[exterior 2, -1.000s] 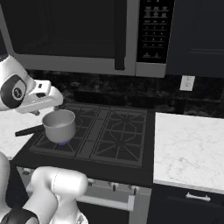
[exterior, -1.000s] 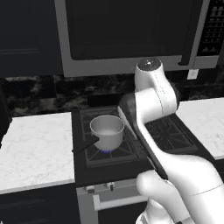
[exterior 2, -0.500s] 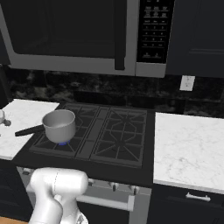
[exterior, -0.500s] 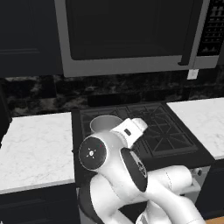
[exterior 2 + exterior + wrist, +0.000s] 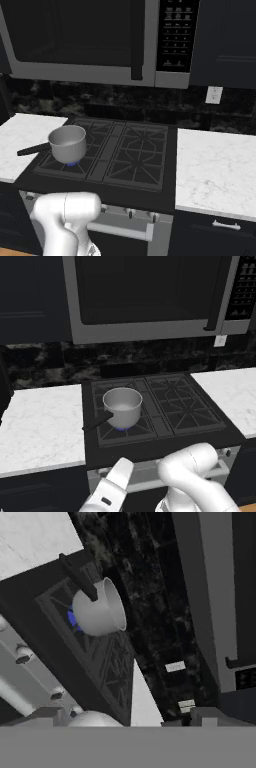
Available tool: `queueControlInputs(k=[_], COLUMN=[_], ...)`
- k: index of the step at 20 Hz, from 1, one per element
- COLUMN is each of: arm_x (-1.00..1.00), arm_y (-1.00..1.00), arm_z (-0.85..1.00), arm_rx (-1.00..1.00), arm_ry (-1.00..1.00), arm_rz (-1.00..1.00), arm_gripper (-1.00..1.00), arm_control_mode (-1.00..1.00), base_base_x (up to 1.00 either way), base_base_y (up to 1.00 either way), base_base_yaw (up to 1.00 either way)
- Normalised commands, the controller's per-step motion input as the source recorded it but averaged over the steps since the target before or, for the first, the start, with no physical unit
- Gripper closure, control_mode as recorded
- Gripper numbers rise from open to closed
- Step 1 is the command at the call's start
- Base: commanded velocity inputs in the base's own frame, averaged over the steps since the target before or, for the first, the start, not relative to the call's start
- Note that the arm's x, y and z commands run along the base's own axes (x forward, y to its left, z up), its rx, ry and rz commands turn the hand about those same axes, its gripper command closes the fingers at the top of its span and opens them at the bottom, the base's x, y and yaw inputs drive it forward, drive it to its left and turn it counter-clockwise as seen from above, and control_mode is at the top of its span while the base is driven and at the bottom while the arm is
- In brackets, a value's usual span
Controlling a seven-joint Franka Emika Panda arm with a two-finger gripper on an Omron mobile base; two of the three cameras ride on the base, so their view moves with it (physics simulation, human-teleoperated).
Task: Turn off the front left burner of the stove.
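Spanning the middle of both base views, the stove sits rigid between white countertops. Its front left burner lies at centre-left in the left base view, blue flame showing under a small steel pot. Smaller still, silver knobs line the steel front panel; these look hard, smooth and slippery, so I'd pinch the leftmost squarely across its sides and twist. Whether the claw is spread or closed, I cannot tell.
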Motion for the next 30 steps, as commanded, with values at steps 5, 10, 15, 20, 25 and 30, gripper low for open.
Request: queueControlInputs(k=[5,10,15,20,25,30], arm_x=[-0.42,-0.01,0.27,0.35,0.48,0.37], arm_y=[0.1,0.11,0.06,0.0,-0.1,-0.1], arm_z=[-1.0,-0.92,-0.18,-0.13,-0.09,0.0], arm_rx=[-0.05,-0.14,-0.18,-0.08,0.0,0.0], arm_ry=[0.14,0.13,-0.25,-0.27,-0.02,0.0], arm_rz=[0.01,0.04,0.08,0.09,0.01,0.01], arm_gripper=[-1.0,-1.0,-1.0,-1.0,-1.0,-1.0], arm_control_mode=[-1.0,-1.0,-1.0,-1.0,-1.0,-1.0], base_base_x=[0.0,0.0,0.0,0.0,0.0,0.0], base_base_y=[0.0,0.0,0.0,0.0,0.0,0.0], base_base_yaw=[0.0,0.0,0.0,0.0,0.0,0.0])
